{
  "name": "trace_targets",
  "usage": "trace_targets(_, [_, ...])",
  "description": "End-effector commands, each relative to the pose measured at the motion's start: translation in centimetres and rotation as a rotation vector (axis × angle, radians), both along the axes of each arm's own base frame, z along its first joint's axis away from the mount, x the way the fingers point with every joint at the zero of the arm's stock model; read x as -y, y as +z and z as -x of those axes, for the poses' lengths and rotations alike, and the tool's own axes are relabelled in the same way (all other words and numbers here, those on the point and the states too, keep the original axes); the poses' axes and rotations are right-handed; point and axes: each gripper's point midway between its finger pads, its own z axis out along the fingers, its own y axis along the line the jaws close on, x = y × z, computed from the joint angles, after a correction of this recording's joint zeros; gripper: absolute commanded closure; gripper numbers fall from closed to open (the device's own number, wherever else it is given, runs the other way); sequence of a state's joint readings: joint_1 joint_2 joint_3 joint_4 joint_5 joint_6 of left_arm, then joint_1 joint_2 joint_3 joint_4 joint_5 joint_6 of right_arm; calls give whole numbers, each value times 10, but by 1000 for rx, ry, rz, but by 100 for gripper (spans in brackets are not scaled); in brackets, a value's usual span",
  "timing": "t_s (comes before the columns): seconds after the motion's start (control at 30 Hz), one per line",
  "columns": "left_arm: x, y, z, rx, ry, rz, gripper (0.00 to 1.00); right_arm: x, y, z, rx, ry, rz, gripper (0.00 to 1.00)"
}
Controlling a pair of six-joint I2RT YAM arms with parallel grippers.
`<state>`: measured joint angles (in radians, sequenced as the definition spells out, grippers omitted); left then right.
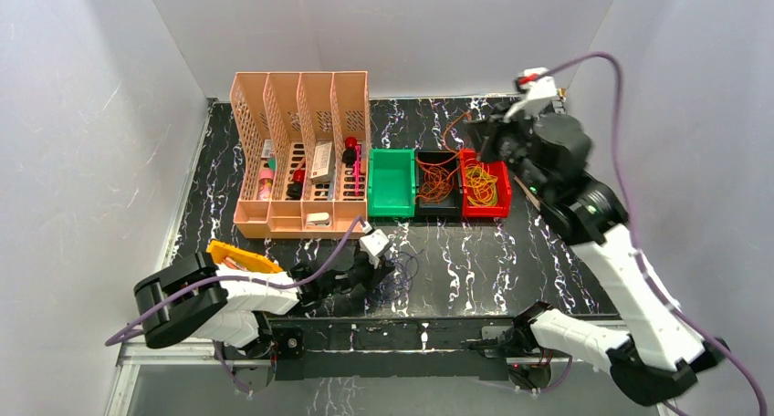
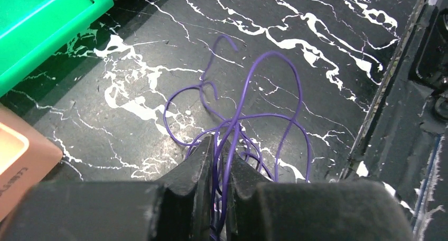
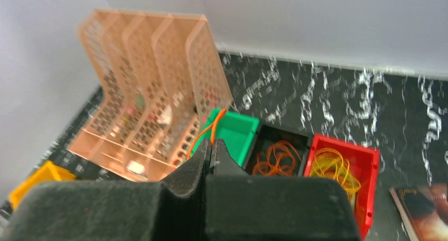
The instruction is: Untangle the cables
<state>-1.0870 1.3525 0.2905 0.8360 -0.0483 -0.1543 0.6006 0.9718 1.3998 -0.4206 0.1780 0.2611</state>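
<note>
A tangle of thin purple cables (image 2: 248, 114) lies on the black marbled table near the front edge, seen from above as a small purple tangle (image 1: 403, 275). My left gripper (image 2: 221, 146) is low over it, shut on a few of its strands. My right gripper (image 3: 212, 146) is raised above the bins at the back right, shut on a thin orange cable (image 3: 207, 129) that curls up from its tips. More orange cables (image 3: 277, 157) fill the black bin, and yellow cables (image 3: 333, 167) fill the red bin.
A green bin (image 1: 391, 183), black bin (image 1: 438, 206) and red bin (image 1: 497, 202) stand in a row mid-table. A peach file organizer (image 1: 301, 151) with small items stands to their left. A yellow tray (image 1: 239, 256) lies by the left arm.
</note>
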Motion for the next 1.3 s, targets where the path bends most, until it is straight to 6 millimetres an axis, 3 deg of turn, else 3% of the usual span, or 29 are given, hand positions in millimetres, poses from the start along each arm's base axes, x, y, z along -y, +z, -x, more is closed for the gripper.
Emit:
trace_targets(0.0, [-9, 7, -3, 13, 29, -50, 84, -4, -47, -30, -99, -78, 84, 100])
trace_targets(0.33, [-13, 5, -11, -30, 113, -62, 68, -26, -96, -73, -151, -99, 120, 100])
trace_targets(0.77, [-17, 8, -17, -25, 158, -71, 51, -16, -154, -100, -238, -161, 157, 100])
trace_targets(0.97, [-17, 8, -19, -24, 164, -77, 47, -14, -151, -103, -233, -149, 135, 100])
trace_targets(1.27, [-17, 6, -20, -31, 181, -81, 42, -12, -100, -90, -129, -114, 90, 100])
